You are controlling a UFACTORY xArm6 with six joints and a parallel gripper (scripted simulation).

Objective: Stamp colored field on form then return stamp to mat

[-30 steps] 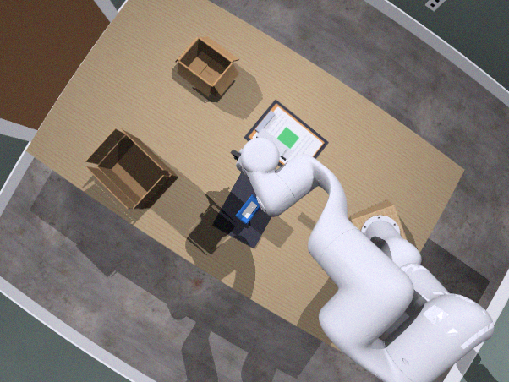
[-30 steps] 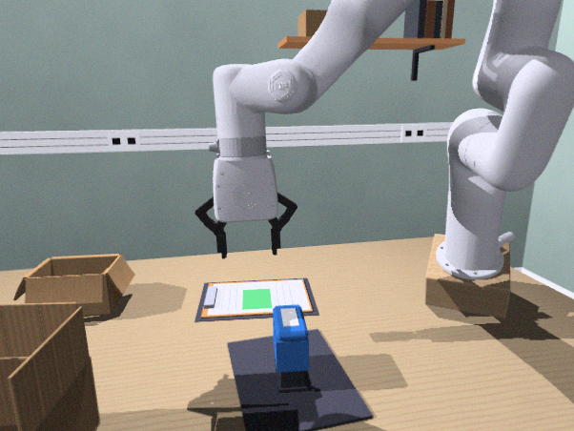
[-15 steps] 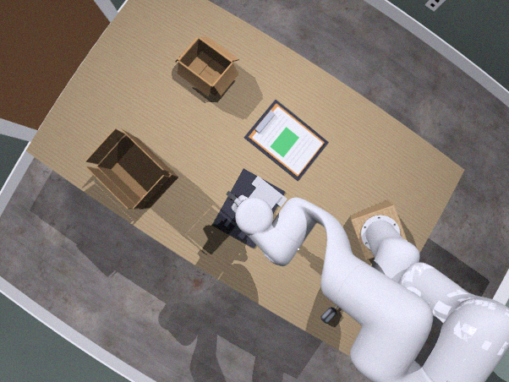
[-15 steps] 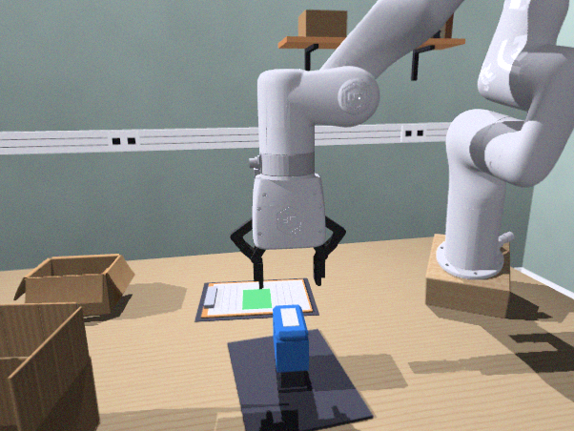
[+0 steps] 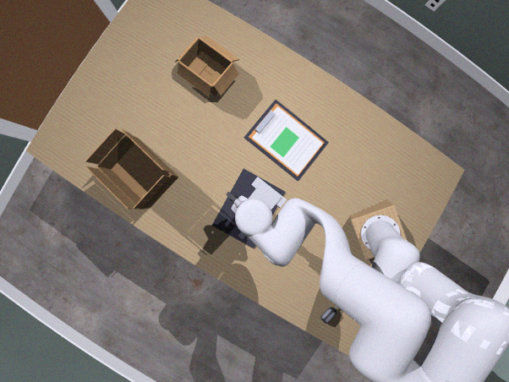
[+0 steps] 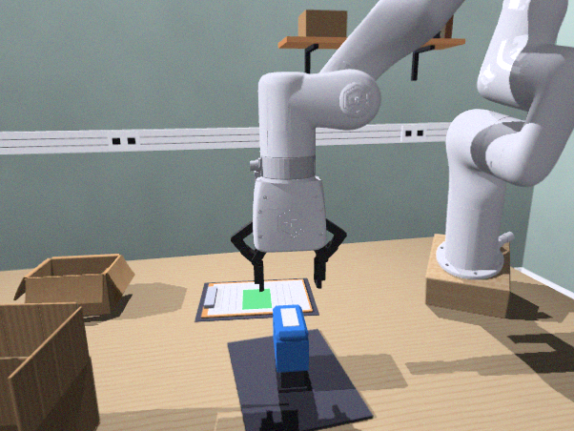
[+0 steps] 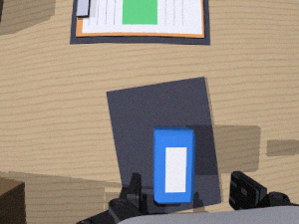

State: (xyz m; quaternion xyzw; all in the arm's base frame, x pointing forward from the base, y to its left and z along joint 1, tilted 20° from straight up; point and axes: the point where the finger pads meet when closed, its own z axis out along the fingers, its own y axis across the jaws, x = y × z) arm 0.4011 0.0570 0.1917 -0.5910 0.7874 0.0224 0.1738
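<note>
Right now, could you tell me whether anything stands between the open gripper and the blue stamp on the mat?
Nothing visible does. The gripper hangs open and empty above the stamp, which stands upright on the dark mat. The form lies beyond the mat, and both cardboard boxes sit well off to the side.

No legible text, labels or numbers; form (image 6: 257, 297) lines too small to read.

Overhead, table-level front, downward wrist views.
</note>
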